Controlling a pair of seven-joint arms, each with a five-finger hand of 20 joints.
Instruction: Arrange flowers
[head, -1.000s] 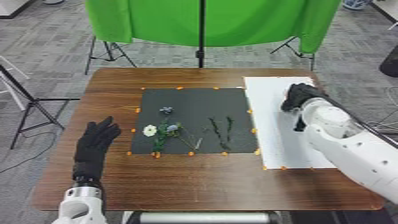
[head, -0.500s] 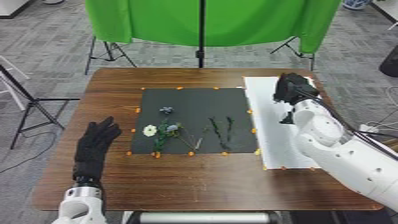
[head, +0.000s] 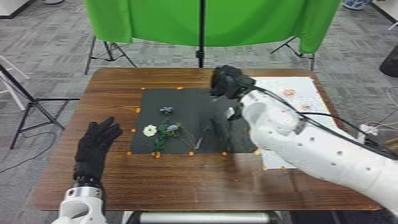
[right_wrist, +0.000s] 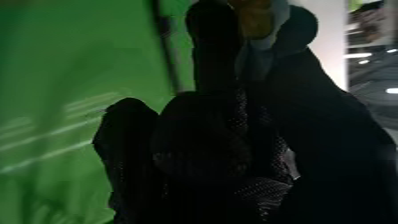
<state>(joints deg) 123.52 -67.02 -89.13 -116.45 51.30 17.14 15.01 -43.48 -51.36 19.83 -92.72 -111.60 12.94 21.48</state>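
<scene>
In the head view my right hand (head: 231, 82) is over the back right corner of the dark mat (head: 191, 96). My right hand (right_wrist: 209, 145) in the right wrist view pinches a pale and orange-brown thing (right_wrist: 253, 22); it is too dim to tell its kind. My left hand (head: 92, 142) hovers with straight fingers over the table's left. On the mat are a white flower (head: 149, 130), a bluish flower (head: 172, 128), a small blue-grey flower (head: 166, 109) and green stems (head: 160, 143). Dark sprigs (head: 216, 131) lie farther right, partly beside my arm. Pinkish flowers (head: 289, 92) rest on the white sheet (head: 271, 83).
Orange markers (head: 138, 110) line the mat's edges. The brown table (head: 115, 90) has wood showing left of the mat and in front of it. Beyond the far edge stand a green cloth (head: 151, 22) and its thin black pole (head: 202, 45).
My right hand has swung left from the white sheet to the mat's back right corner. Pinkish flowers on the sheet are now uncovered. The left hand has stayed still.
</scene>
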